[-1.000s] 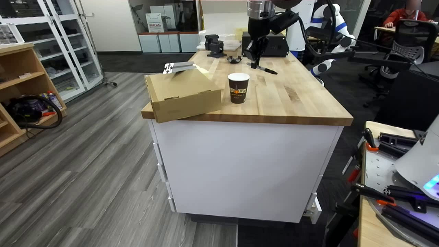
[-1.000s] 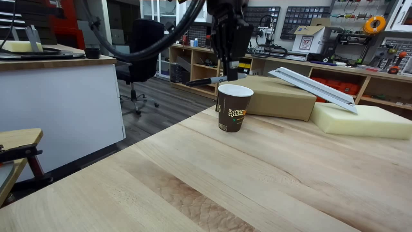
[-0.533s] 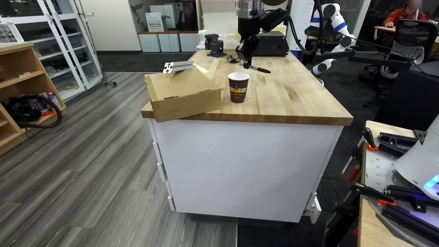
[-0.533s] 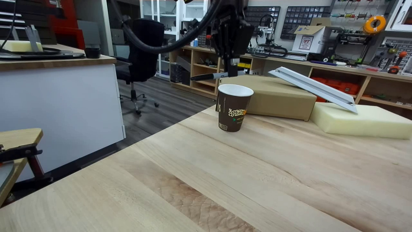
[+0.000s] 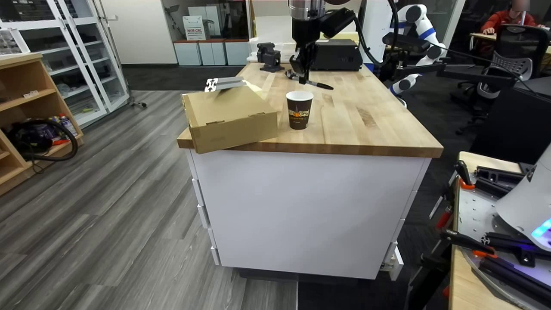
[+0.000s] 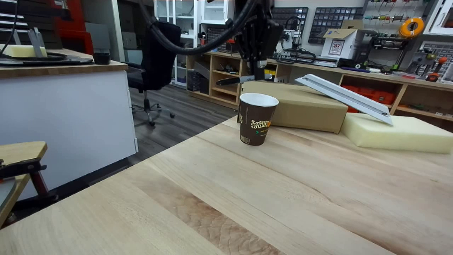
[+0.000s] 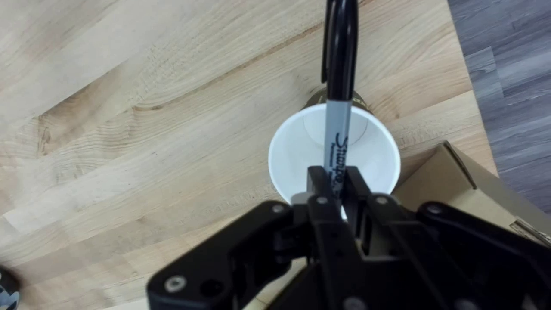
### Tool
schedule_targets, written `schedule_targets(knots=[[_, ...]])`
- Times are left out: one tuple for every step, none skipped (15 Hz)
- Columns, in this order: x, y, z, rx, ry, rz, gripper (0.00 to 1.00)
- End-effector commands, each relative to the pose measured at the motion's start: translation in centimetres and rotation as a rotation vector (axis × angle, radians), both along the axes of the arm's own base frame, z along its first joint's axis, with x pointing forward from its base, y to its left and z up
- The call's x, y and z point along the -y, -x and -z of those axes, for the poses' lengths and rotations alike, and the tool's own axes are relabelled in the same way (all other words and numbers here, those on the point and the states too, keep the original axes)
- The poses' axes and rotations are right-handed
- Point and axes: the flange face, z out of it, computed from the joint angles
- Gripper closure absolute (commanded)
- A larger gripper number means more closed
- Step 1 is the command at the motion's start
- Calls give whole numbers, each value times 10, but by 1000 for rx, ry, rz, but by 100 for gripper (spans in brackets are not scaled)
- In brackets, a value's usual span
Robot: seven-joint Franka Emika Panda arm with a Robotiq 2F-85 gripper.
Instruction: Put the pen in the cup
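Note:
The cup (image 5: 299, 115) is dark brown with a white rim and stands upright on the wooden table; it also shows in an exterior view (image 6: 257, 124). The pen (image 6: 230, 81) is a marker with a black cap and a grey barrel. My gripper (image 6: 259, 73) is shut on the pen's barrel and holds it nearly level, above the cup's rim and apart from it. In the wrist view the pen (image 7: 341, 64) crosses over the cup's open mouth (image 7: 297, 150), cap pointing away from the gripper (image 7: 333, 178). The fingers hide the pen's rear end there.
A tan cardboard box (image 5: 236, 129) stands beside the cup, with a metal profile (image 6: 347, 97) leaning on it and a pale foam block (image 6: 396, 136). A small black vise (image 5: 270, 58) and a black box (image 5: 338, 55) stand at the table's far end.
My gripper has moved left in an exterior view, and slightly right and up in an exterior view, carrying the pen. The cup has not moved.

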Motion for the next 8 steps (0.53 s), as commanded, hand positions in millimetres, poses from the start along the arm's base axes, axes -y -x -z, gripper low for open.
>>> schedule_targets(knots=[[-7, -8, -6, 11, -4, -39, 93], [-8, -8, -7, 16, -4, -49, 93], [-10, -9, -7, 21, -4, -58, 93], [-11, -10, -8, 26, -3, -65, 93], [-13, -11, -8, 32, -5, -73, 93], [-14, -12, -8, 40, -4, -82, 93], [-15, -13, -8, 49, -3, -92, 93], [-16, -14, -9, 61, -4, -102, 93]])
